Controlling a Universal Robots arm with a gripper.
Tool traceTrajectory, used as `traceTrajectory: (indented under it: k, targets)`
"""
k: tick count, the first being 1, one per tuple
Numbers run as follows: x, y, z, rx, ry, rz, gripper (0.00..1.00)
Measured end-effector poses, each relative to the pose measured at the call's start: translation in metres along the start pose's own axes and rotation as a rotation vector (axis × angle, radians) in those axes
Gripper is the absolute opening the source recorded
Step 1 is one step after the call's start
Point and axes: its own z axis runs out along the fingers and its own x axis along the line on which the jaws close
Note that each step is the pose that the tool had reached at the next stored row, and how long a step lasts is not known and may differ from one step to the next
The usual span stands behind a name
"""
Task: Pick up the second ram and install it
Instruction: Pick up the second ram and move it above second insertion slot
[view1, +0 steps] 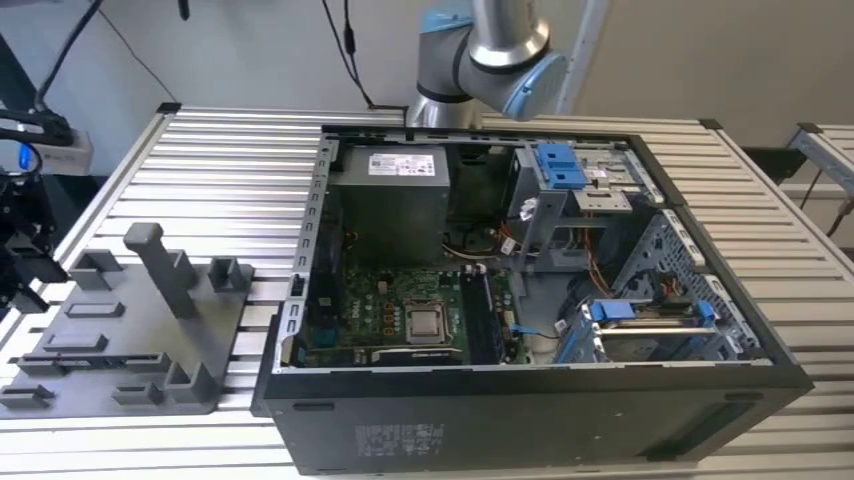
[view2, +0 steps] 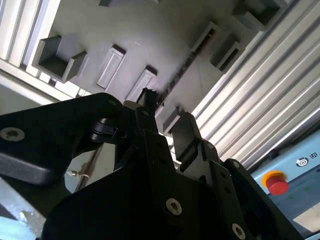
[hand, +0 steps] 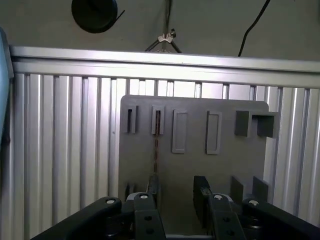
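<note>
Evidently the second ram (hand: 156, 145) stood on edge in a narrow slot of the grey tray (hand: 240, 165), probably so that its thin upper edge was offered for a pinch, and nothing held it. Over the tray hung the gripper (hand: 177, 186), partly open and empty; one finger (hand: 152, 187) covered the ram's end nearest it, so whether the stick lay inside the gap could not be told, and its chips were indistinct.

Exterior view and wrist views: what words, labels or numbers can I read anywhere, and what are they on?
White label on the power supply: print too small to read.
Pale print on the computer case front: too blurred to read.
Marks on the panel by the red button, second wrist view: too small.
</note>
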Motion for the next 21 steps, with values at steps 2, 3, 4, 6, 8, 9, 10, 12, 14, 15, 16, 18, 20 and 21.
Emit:
traceTrajectory:
  k: [2, 3, 4, 6, 8, 9, 10, 12, 14, 15, 16, 18, 20, 21]
  targets:
    - [0.0003, 0.0001, 0.0036, 0.0013, 0.0000, -0.003, 0.42]
    - [0.0004, 0.0002, 0.0054, 0.0019, 0.0000, -0.006, 0.42]
    - [0.0006, 0.0003, 0.0072, 0.0024, 0.0001, -0.008, 0.42]
    - [0.0010, 0.0006, 0.0108, 0.0037, 0.0000, -0.013, 0.42]
    - [0.0019, 0.0009, 0.0143, 0.0050, 0.0001, -0.017, 0.42]
    - [0.0027, 0.0011, 0.0159, 0.0059, 0.0000, -0.020, 0.42]
    - [0.0035, 0.0013, 0.0177, 0.0068, -0.0002, -0.023, 0.42]
    - [0.0051, 0.0017, 0.0212, 0.0076, -0.0003, -0.028, 0.42]
    - [0.0071, 0.0019, 0.0248, 0.0074, -0.0002, -0.034, 0.42]
    - [0.0080, 0.0019, 0.0266, 0.0075, -0.0002, -0.036, 0.42]
    - [0.0087, 0.0019, 0.0284, 0.0073, -0.0003, -0.039, 0.42]
    - [0.0104, 0.0020, 0.0319, 0.0070, -0.0002, -0.043, 0.42]
    - [0.0117, 0.0020, 0.0356, 0.0072, -0.0004, -0.047, 0.42]
    - [0.0123, 0.0020, 0.0373, 0.0070, -0.0003, -0.049, 0.42]
